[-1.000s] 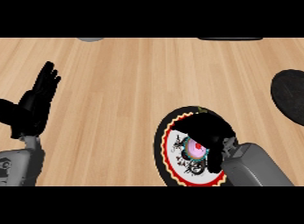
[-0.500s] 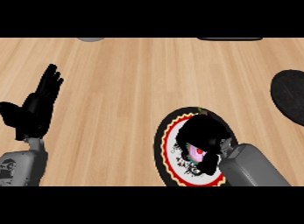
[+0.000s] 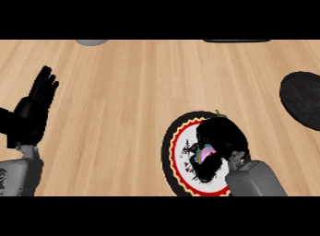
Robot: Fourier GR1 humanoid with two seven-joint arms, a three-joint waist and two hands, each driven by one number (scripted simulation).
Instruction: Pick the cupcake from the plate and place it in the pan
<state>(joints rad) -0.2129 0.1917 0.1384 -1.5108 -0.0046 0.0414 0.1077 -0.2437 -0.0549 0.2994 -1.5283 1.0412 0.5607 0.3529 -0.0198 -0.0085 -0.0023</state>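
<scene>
A round plate [image 3: 179, 152] with a black, yellow and red rim lies at the lower middle-right of the wooden counter. My right hand [image 3: 220, 138] sits over it, fingers curled round the cupcake [image 3: 207, 154], of which only a pink and blue bit shows beneath the palm. The dark round pan [image 3: 312, 99] rests at the right edge, well apart from the plate. My left hand [image 3: 29, 113] stays open at the left, fingers up, resting.
A grey round object [image 3: 91, 42] peeks in at the top left. A dark flat thing [image 3: 237, 41] lies along the top edge right of centre. Bare wood stretches between the plate and the pan.
My right hand has curled tighter over the cupcake on the plate, hiding more of it. The left hand has barely shifted.
</scene>
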